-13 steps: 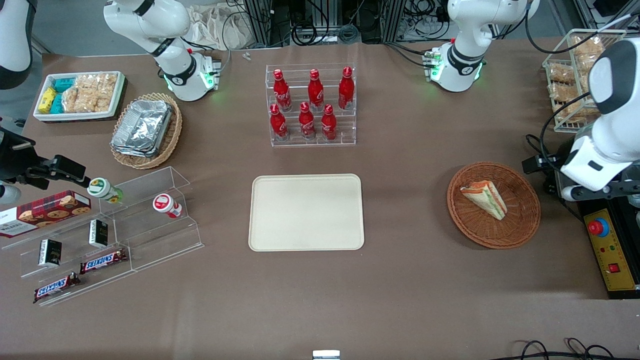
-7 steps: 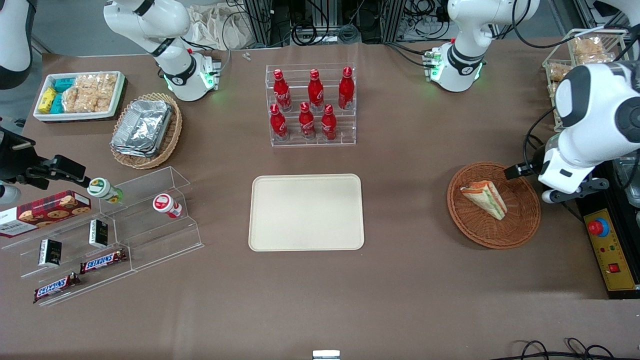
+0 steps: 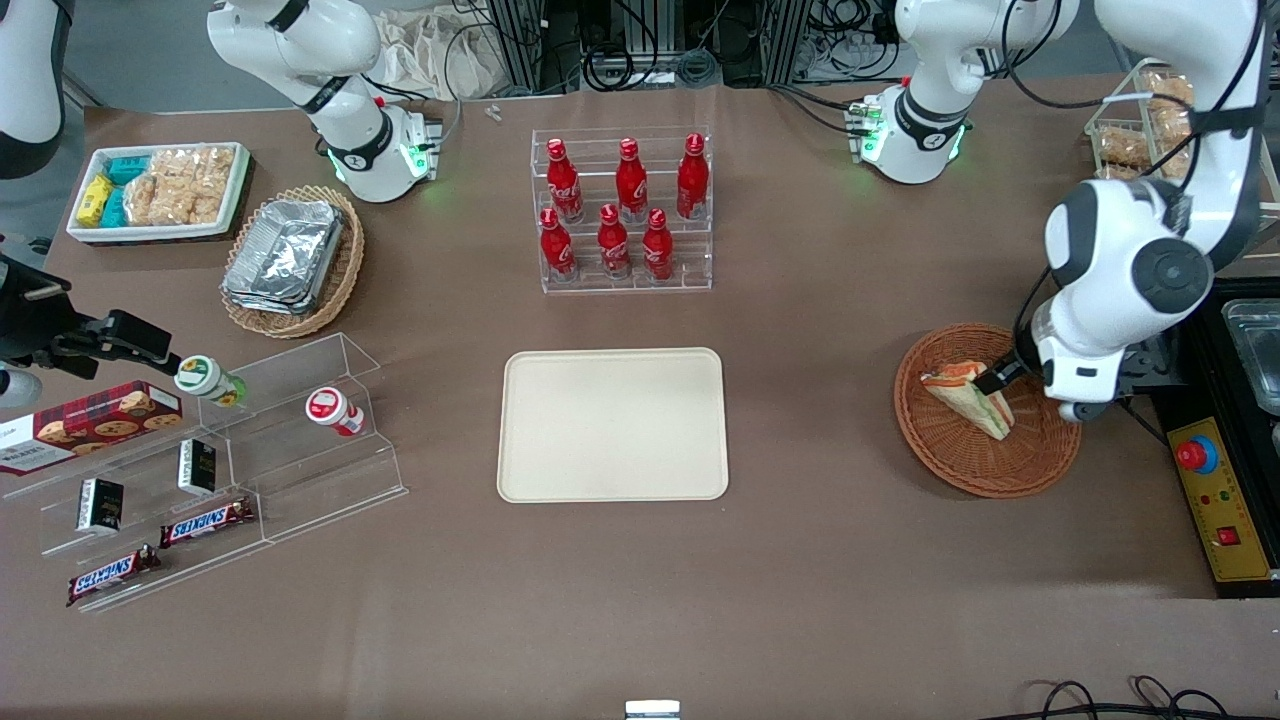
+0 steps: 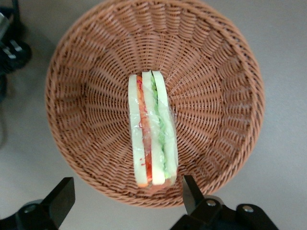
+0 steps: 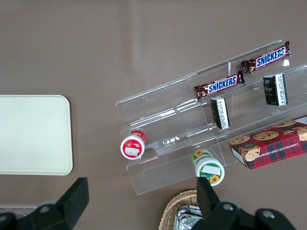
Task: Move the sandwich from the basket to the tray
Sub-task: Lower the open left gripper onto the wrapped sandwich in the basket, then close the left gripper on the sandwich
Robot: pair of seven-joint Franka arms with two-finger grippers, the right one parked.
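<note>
The transfer has not begun in any physical sense: the sandwich (image 3: 968, 398) lies inside the round wicker basket (image 3: 1040, 455), and the tray (image 3: 612, 424) sits bare on the table (image 3: 800, 580), well apart from the basket toward the parked arm's end. The end effector (image 4: 125, 196) hangs above the basket with its fingers (image 4: 190, 192) spread wide — one finger on each side of the sandwich's near end, neither appearing to touch it in the wrist view. In the front view the end effector (image 3: 1000, 380) sits to the right of the sandwich, well above the right part of the basket. Judged from this, the approach is not yet complete; what remains is the descent, the closing on the sandwich, the lift, the carry across to the tray and the release. The sandwich is a wedge of three pale bread slices standing on edge, with an orange-red filling layer between one pair of slices and a green layer between the other. A clear film wrap appears to cover it, showing as glossy creases along the bread. It rests roughly across the middle of the basket floor, its long axis running in line with the gap between the fingers — so a close across the slices looks feasible, though the soft bread is likely to compress under pressure.
</note>
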